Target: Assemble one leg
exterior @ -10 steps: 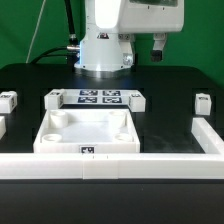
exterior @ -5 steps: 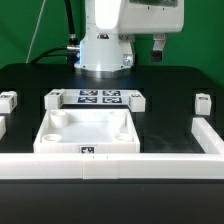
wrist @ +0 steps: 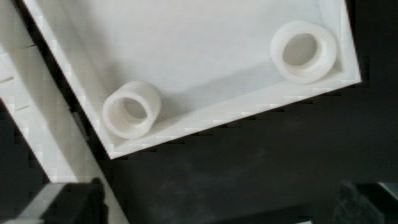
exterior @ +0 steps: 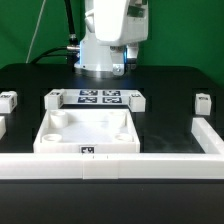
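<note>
Small white stubby legs stand on the black table, one at the exterior view's left [exterior: 8,100] and one at its right [exterior: 202,102]. Two more small white blocks flank the marker board [exterior: 95,98]. The large white square panel [exterior: 88,128] lies in the middle. The wrist view shows the panel [wrist: 196,50] with two round corner holes [wrist: 130,108]. My gripper [wrist: 214,208] hangs high above the panel, open and empty, its dark fingertips [wrist: 63,205] far apart. No leg shows in the wrist view. The arm [exterior: 112,25] is up at the back.
A white rail [exterior: 110,165] runs along the front. More rail runs along the exterior view's right [exterior: 205,135], and an end piece stands at its left [exterior: 2,125]. The robot base stands behind the marker board.
The hand has swung from the exterior view's right to over the middle and has turned. The parts on the table have not moved.
</note>
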You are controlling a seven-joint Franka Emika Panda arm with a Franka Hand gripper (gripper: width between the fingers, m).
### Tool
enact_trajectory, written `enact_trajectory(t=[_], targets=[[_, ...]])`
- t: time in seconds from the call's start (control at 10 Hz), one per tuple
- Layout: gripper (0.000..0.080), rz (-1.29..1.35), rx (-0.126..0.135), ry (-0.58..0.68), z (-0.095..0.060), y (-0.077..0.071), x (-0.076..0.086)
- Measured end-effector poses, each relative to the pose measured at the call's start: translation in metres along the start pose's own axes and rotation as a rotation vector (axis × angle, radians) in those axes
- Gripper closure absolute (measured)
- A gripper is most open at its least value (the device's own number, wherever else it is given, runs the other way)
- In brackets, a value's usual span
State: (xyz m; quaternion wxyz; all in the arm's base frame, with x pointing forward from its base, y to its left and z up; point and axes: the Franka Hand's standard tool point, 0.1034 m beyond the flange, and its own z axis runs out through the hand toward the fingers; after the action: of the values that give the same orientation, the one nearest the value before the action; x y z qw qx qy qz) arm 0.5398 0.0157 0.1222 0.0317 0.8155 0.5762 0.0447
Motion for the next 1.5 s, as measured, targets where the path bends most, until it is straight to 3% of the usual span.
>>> enact_trajectory(t=[0.2, 0.4, 0.7, 1.1, 1.2, 1.3, 1.4, 1.5], targets=[[0.015, -0.003, 0.002, -0.001, 0.001, 0.0, -0.001], [0.015, -0.212, 0.013, -0.008, 0.02, -0.009, -0.02], [0.015, -0.348, 0.052, -0.018, 0.042, -0.022, -0.05], [0.015, -0.327, 0.055, -0.019, 0.043, -0.022, -0.049], [0.015, -0.293, 0.042, -0.011, 0.052, -0.025, -0.047], [0.015, -0.29, 0.054, -0.006, 0.073, -0.034, -0.052], [0.015, -0.282, 0.083, -0.008, 0.088, -0.041, -0.059], [0.015, -0.277, 0.088, -0.008, 0.092, -0.041, -0.061]])
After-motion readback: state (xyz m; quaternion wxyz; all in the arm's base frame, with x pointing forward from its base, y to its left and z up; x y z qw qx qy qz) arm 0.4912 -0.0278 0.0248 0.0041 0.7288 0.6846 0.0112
